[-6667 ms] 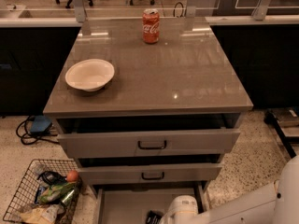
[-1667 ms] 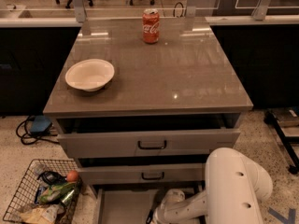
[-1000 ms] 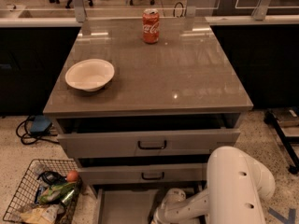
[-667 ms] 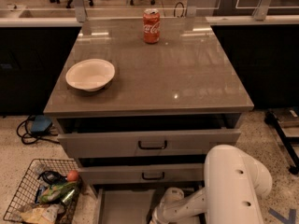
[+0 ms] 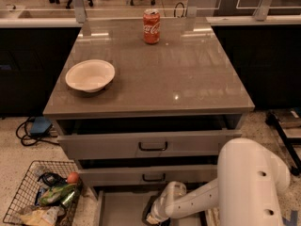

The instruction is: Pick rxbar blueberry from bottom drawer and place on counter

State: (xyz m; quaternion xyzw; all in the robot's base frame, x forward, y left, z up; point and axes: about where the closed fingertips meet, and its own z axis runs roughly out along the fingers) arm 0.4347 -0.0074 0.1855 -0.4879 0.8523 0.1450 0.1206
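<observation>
One white arm (image 5: 202,199) reaches left into the open bottom drawer (image 5: 120,208), with its gripper (image 5: 151,214) low over the drawer floor. Whether the gripper is spread or closed cannot be told. The rxbar blueberry is hidden there, so its long axis, heading and place beside the gripper cannot be told. On the counter (image 5: 188,74), a red can (image 5: 151,26) stands far and a bowl (image 5: 90,75) sits left.

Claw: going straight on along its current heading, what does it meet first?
The claw sits low inside the bottom drawer, aimed down and leftward. First contact is most likely the drawer's pale floor, but whatever lies right under the claw is hidden, so depth is uncertain.
</observation>
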